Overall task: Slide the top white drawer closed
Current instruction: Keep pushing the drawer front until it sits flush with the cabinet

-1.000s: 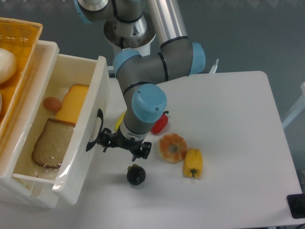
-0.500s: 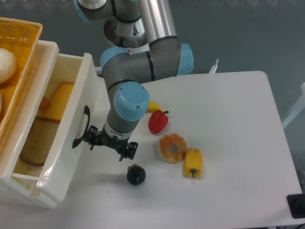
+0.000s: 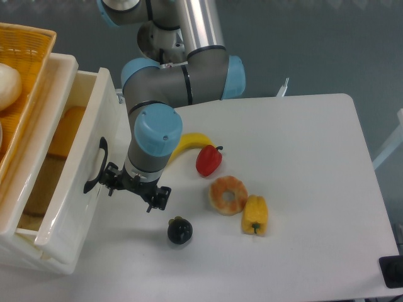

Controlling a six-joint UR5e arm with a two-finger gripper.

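Observation:
The top white drawer (image 3: 69, 182) stands at the left, still partly out, with its flat front panel and black curved handle (image 3: 96, 165) facing right. Inside I see a strip of bread and yellow cheese (image 3: 60, 135). My gripper (image 3: 132, 187) sits well above the table just right of the front panel, close to or touching it near the handle. Its fingers spread sideways and hold nothing; it looks open.
A yellow woven basket (image 3: 25, 56) with a white round thing sits on top at the far left. On the table lie a banana (image 3: 189, 142), a red pepper (image 3: 208, 160), a donut-like ring (image 3: 227, 195), a yellow pepper (image 3: 255, 214) and a dark plum (image 3: 179, 231).
The drawer front has slid left, well into the cabinet, with my gripper following it leftward. The banana, hidden behind the arm before, now shows.

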